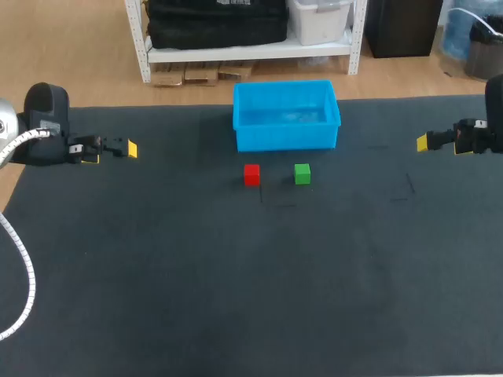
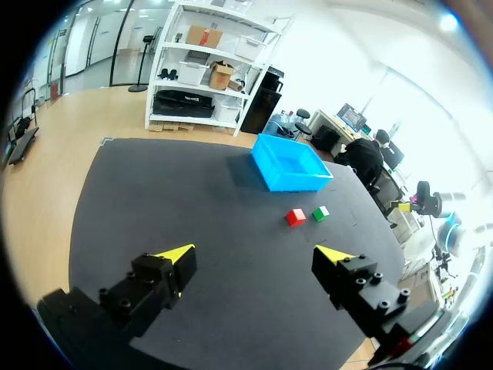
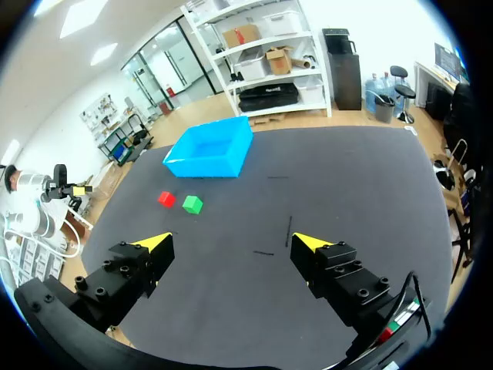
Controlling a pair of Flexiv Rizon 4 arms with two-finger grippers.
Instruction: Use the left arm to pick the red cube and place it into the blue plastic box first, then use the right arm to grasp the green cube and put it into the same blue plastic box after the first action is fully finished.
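Dark tabletop (image 1: 236, 298) carries the red cube (image 1: 251, 174) and green cube (image 1: 302, 173) side by side, not touching, just in front of the blue plastic box (image 1: 287, 138). Left tool (image 2: 254, 256) and right tool (image 3: 235, 243) hang released at opposite edges, well apart from both cubes.

This is a robotics lab. A table covered by a dark grey mat (image 1: 157, 275) has a black left robot arm (image 1: 47, 126) and a black right robot arm (image 1: 495, 110) at its sides. Between them lie a small red cube (image 1: 251, 174), a small green cube (image 1: 302, 173) and a blue plastic box (image 1: 287, 137).
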